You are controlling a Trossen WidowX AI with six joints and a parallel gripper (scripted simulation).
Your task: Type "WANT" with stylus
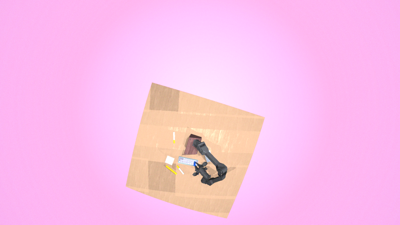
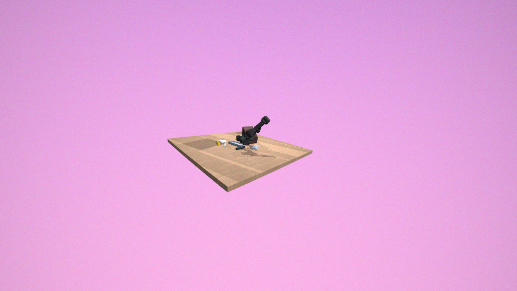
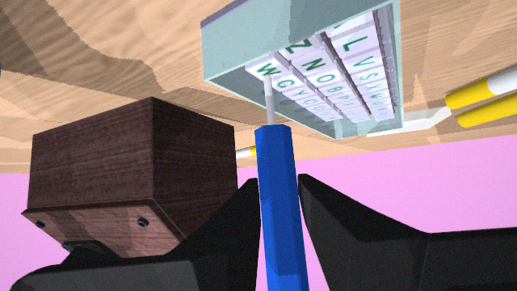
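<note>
Gripping of blue stylus (image 1: 194, 163) (image 3: 279, 202) by claw (image 1: 197, 165) (image 3: 278, 184) was noted, fingers closed on shaft. Pale tip was seen at W key (image 3: 266, 69), at near end of keyboard (image 1: 187, 160) (image 2: 236, 143) (image 3: 246, 44); contact could not be confirmed. Wooden block (image 1: 191, 145) (image 2: 254, 138) (image 3: 151, 153) was seen near keyboard, white-and-yellow marker (image 1: 180, 170) beside yellow stick (image 1: 171, 169).

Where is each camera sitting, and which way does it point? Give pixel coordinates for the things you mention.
Top: high overhead, looking down at the desk (image 1: 237, 139) (image 2: 231, 162); the whole arm (image 1: 215, 159) (image 2: 256, 129) shows.
Exterior: off to one side, slightly above desk height, looking across it; most of the arm shows.
Wrist: by the gripper (image 1: 195, 165) (image 3: 278, 184), looking past its fingers along the stylus (image 1: 194, 163) (image 3: 278, 170) toward the keyboard (image 1: 186, 160) (image 2: 235, 143) (image 3: 238, 44).
Top and wrist both show the stylus at the keyboard.
</note>
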